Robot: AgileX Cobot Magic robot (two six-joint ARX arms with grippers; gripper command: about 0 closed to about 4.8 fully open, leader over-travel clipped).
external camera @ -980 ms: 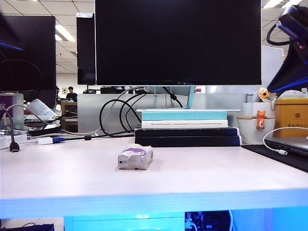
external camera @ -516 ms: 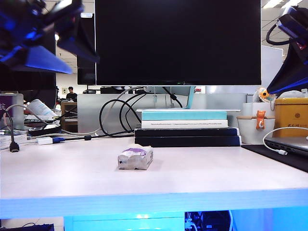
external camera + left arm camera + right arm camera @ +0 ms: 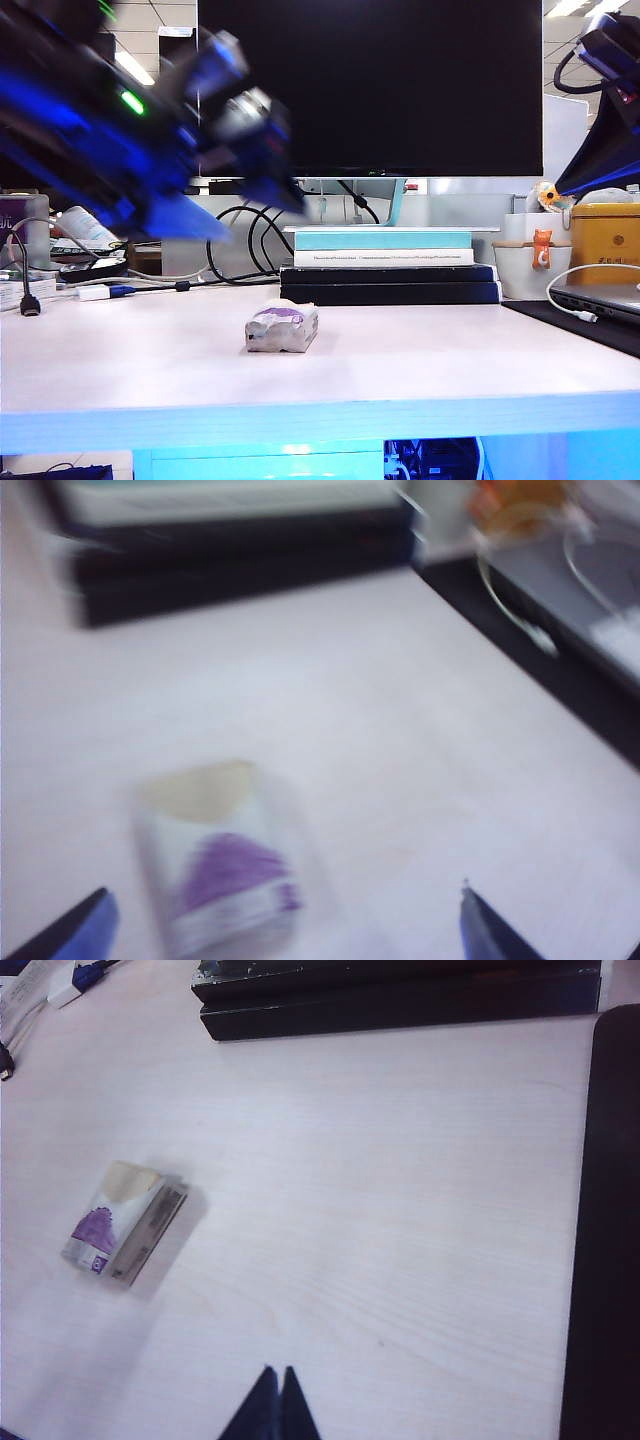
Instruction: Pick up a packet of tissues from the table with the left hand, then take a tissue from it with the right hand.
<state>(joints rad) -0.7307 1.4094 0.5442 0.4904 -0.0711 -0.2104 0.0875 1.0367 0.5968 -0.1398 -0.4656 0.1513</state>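
The packet of tissues [image 3: 282,328] lies on the table [image 3: 450,370] near its middle: white wrap, purple label. A pale beige strip of tissue [image 3: 130,1178] shows at one end of it. My left gripper [image 3: 240,205], blurred by motion, hangs above and to the left of the packet. In the left wrist view the packet [image 3: 220,870] lies below the left gripper [image 3: 284,898], closer to one fingertip [image 3: 92,918], and the jaws stand wide open and empty. My right gripper [image 3: 570,182] stays high at the far right. Its wrist view shows the right gripper [image 3: 278,1372] shut on nothing, well away from the packet [image 3: 122,1222].
A stack of books [image 3: 390,265] lies behind the packet under a big monitor [image 3: 370,90]. Black cables [image 3: 240,245] loop at the back left. A black mat with a laptop [image 3: 600,300], a white cup [image 3: 532,265] and a yellow box [image 3: 605,235] stand at the right.
The left arm has swung in from the upper left, down and toward the middle, over the packet. Its jaws have opened wide. The right arm and the packet have not moved.
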